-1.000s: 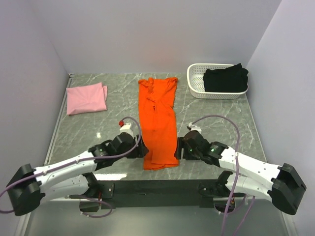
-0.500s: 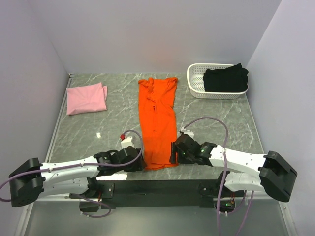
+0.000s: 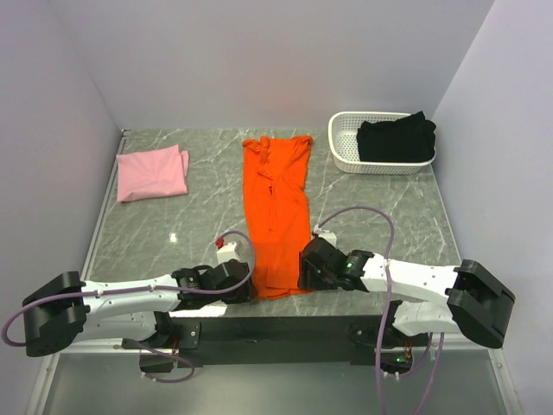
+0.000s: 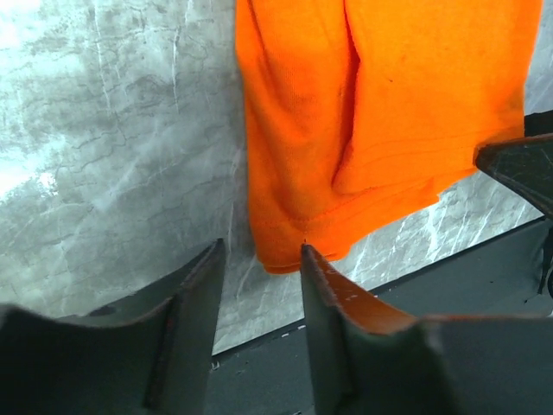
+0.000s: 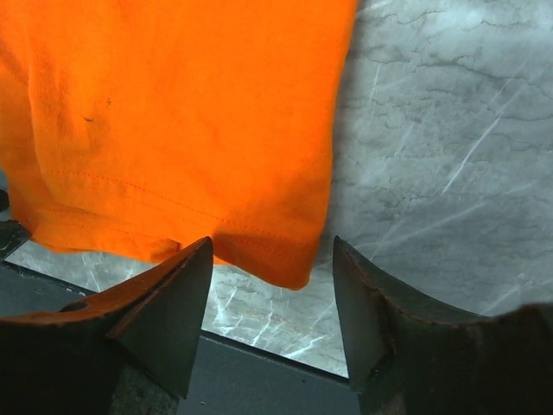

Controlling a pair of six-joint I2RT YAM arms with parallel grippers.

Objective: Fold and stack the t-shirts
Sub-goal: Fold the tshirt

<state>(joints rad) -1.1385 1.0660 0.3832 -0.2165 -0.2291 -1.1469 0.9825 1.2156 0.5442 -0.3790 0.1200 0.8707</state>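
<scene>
The orange t-shirt (image 3: 276, 207) lies folded into a long strip down the middle of the table, hem at the near edge. My left gripper (image 3: 246, 290) is open at the hem's left corner (image 4: 276, 251), jaws on either side of it. My right gripper (image 3: 302, 275) is open at the hem's right corner (image 5: 294, 259), which sits between its jaws. Both are low by the table's front edge. The pink t-shirt (image 3: 152, 173) lies folded at the far left. The black t-shirt (image 3: 396, 138) is bunched in the basket.
The white slotted basket (image 3: 346, 147) stands at the far right corner. Walls close the table at back and sides. The dark front rail (image 3: 276, 328) runs just under the hem; it also shows in the left wrist view (image 4: 484, 277).
Both grippers have slid toward the near edge, from beside the shirt's lower sides to its two hem corners. The shirt's hem has not moved.
</scene>
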